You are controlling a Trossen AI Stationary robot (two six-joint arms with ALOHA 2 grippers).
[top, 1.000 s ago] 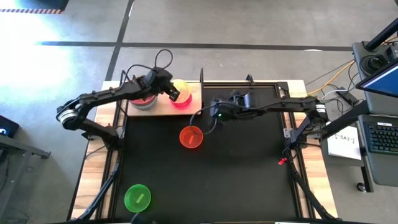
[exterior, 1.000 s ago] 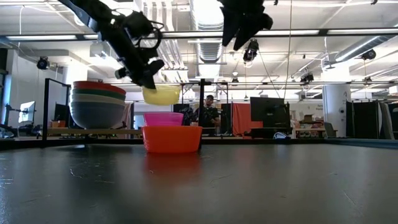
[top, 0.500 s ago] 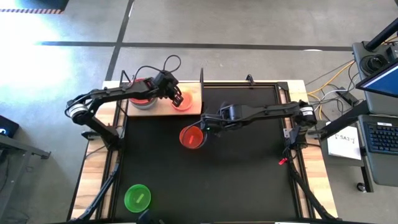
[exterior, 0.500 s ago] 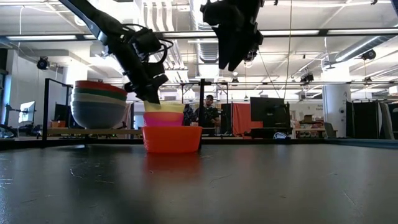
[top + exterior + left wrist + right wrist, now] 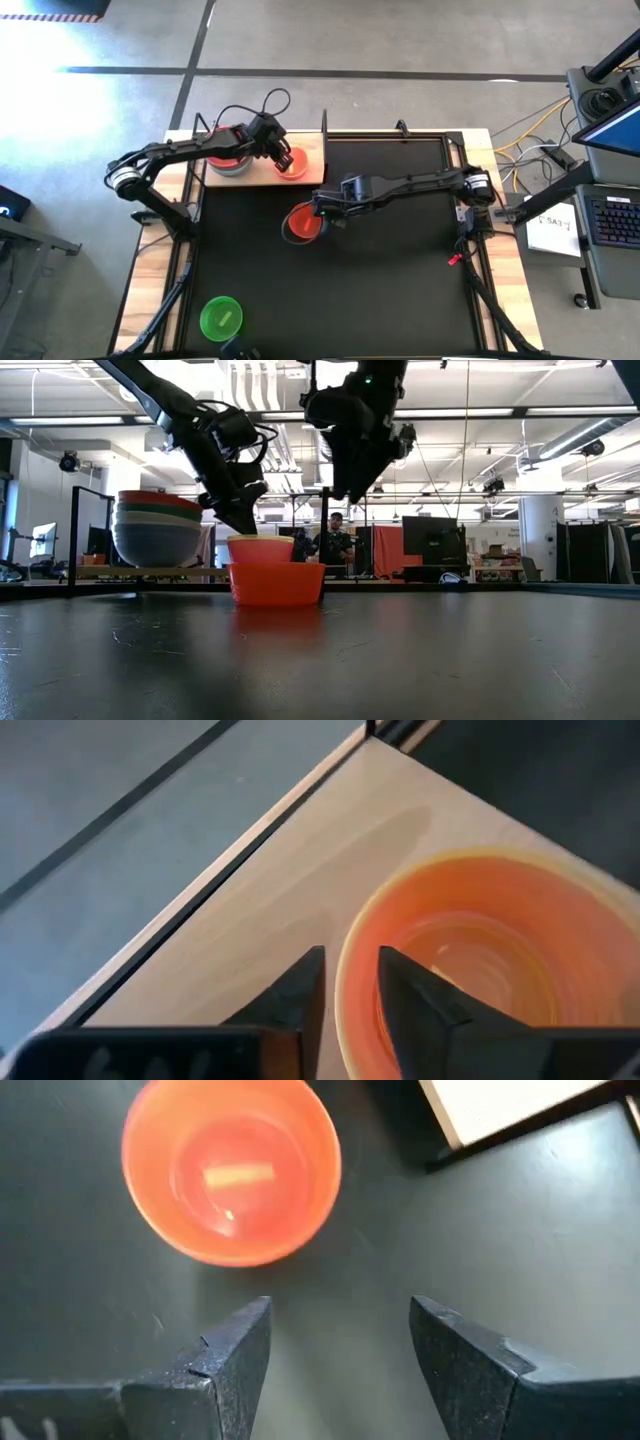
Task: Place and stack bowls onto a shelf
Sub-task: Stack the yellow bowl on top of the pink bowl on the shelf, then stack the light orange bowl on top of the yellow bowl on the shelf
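Observation:
My left gripper is slightly open around the rim of the yellow bowl, which sits nested in the magenta bowl on the wooden shelf. A stack of several bowls, red on top, stands on the shelf's left part. The orange bowl rests upright on the black mat, in front of the shelf in the low view. My right gripper is open and empty, above the mat just right of the orange bowl. A green bowl lies near the front left. My left gripper straddles the yellow bowl's rim, one finger outside the wall and one inside. The fingers come slanting down from above and the left. The bowl sits upright inside the magenta bowl on the shelf.
A black upright stands at the shelf's right end, and the shelf's corner shows in the right wrist view. The black mat covers most of the table. A person stands in the room far behind the table.
My left gripper has gone down with the yellow bowl and set it into the magenta bowl on the shelf, then opened slightly around its rim. My right gripper has gone down and toward the table's left and near edges, close to the orange bowl, staying open.

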